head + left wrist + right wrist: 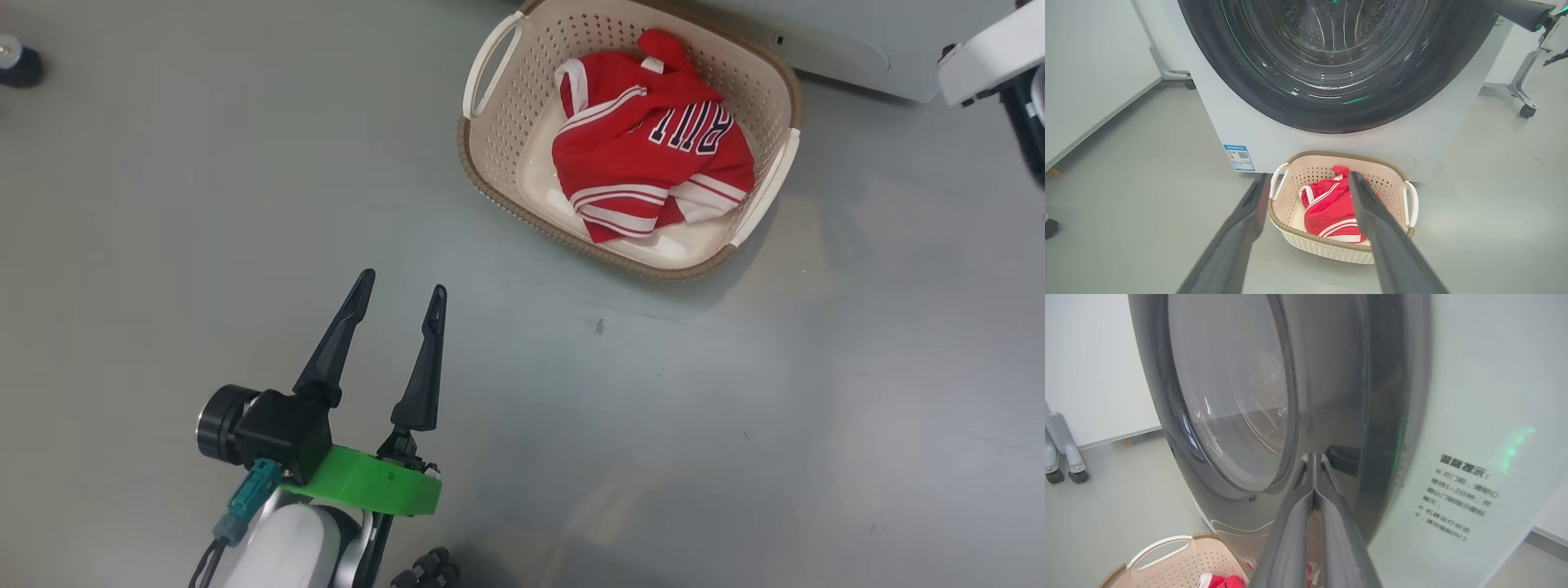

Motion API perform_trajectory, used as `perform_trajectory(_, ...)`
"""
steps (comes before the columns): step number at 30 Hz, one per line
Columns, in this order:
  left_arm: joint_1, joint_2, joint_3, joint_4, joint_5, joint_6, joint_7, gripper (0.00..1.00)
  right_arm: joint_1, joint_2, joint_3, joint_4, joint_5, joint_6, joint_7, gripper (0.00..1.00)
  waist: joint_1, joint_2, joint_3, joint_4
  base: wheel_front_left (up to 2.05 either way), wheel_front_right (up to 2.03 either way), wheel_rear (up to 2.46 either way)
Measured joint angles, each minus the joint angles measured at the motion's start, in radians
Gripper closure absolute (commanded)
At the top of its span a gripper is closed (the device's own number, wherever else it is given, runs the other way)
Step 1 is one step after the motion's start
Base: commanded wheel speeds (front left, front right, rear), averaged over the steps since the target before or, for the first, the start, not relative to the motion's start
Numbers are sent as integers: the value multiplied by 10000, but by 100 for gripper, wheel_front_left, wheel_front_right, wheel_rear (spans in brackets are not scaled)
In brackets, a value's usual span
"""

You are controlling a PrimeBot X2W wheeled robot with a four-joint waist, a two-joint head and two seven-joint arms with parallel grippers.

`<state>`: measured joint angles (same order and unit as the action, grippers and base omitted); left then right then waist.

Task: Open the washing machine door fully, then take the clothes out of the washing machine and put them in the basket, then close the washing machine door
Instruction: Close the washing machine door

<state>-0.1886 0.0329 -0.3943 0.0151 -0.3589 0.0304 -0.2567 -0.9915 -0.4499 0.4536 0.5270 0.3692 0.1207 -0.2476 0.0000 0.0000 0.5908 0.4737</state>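
The cream basket [490,175] stands on the floor right in front of the white washing machine [1241,130]. Red clothes [653,147] with white striped trim lie crumpled inside it. My left gripper [403,284] hangs open and empty over the floor, short of the basket [1339,157], its fingers framing the clothes [1327,208]. The washing machine door [1331,110] looks flush against the washer front. My right gripper [1313,457] is shut on nothing, its tips at the glossy black rim of the door [1229,396] beside a dark recess. Its fingers [1523,14] reach in from the door's right.
Grey floor spreads around the basket. Wheeled grey legs [1065,457] stand to one side of the washer, and another castor leg [1527,110] to the other. A black castor [16,65] sits at the far left. A white wall panel [1086,81] runs along the left.
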Motion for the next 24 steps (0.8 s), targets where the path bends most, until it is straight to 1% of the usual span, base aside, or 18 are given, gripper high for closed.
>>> perform_trajectory(4, -8, 0, 102, 146, 199, -2, -2, 0, 709, 372, 61, 211, 58, -2, -15, 100, 0, 0, -376, -165, 0, 0, 0)
perform_trajectory(9, -8, 0, 372, 349, 407, -4, 0, 0, 1673, 1112, -370, 167, 815, -2, -54, 100, 0, 0, -931, -473, 0, 0, 0)
perform_trajectory(14, 42, 0, 706, 470, 587, -17, -2, 0, 2591, 1294, -978, -309, 1051, -4, -58, 100, 0, 0, -1539, -871, 0, 0, 0)
perform_trajectory(16, 85, 2, 874, 541, 725, -17, -2, 0, 3022, 1346, -1076, -420, 1058, -19, -58, 100, 0, 0, -1785, -1048, 0, 0, 0)
perform_trajectory(19, 331, 21, 1108, 644, 790, -54, -2, 0, 3638, 1432, -1191, -575, 959, -105, -56, 100, 0, 0, -2162, -1342, 0, 0, 0)
perform_trajectory(24, 731, 207, 1649, 734, 834, -92, -2, 0, 4579, 1825, -1515, -913, 959, -267, -56, 100, 0, 0, -2788, -1878, 0, 0, 0)
